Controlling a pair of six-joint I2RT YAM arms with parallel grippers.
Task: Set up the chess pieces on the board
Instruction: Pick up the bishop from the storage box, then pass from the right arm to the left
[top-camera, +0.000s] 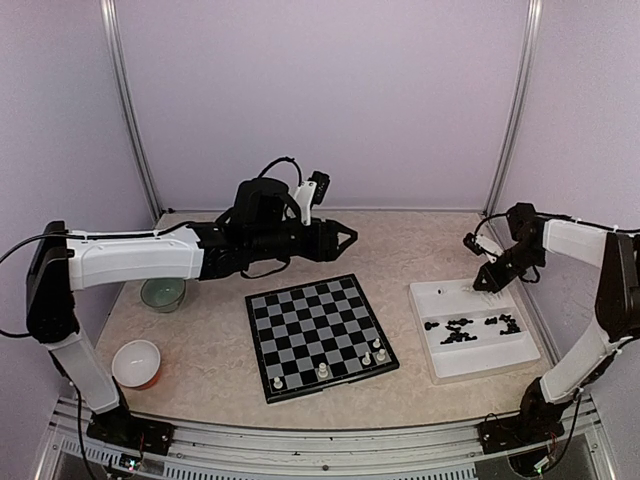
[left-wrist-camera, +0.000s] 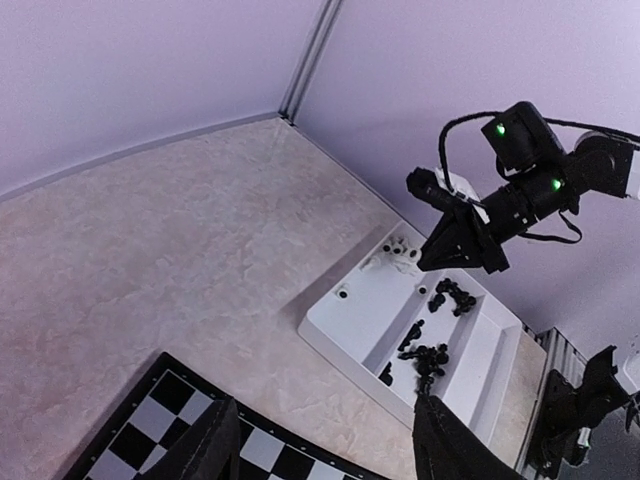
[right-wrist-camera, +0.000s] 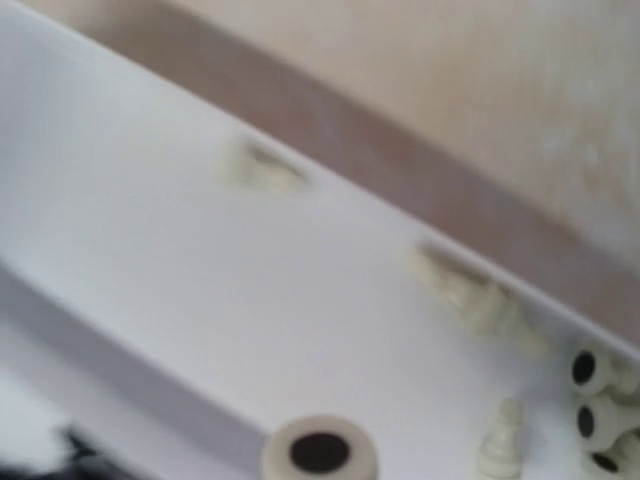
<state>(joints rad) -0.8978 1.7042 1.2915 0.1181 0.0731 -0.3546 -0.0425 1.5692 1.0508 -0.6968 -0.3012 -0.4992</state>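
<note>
Chess pieces (top-camera: 470, 328) are split two ways. Black ones lie loose in the white tray (top-camera: 440, 352) on the right of the counter (top-camera: 210, 340), in a few clumps plus strays. Five or so cream ones stand upright on the board (top-camera: 310, 320), all in its nearest rows: most by the near-right corner, one mid-edge, one by the near-left corner. Board lies flat mid-counter; tray is beside it on the right, not touching.

More cream ones sit at the tray's far end. Right wrist view is blurred but shows several tipped over with round bases facing the camera, one small one on its side, and two more against the tray wall.

On the left arm, the left gripper (top-camera: 352, 238) hangs above the counter just past the board's far edge, pointing right toward the tray. In the left wrist view its fingers (left-wrist-camera: 215, 445) are spread wide with nothing between them and touch nothing; a board corner shows below.

On the right arm, the right gripper (top-camera: 488, 284) is low over the tray's far-right part, tips angled down. How far it is parted, and whether it touches the tray or a piece, I cannot tell: it shows only as a dark wedge.

Green bowl (top-camera: 162, 293) and white bowl (top-camera: 136, 362) sit at the counter's left, well apart from the board.
</note>
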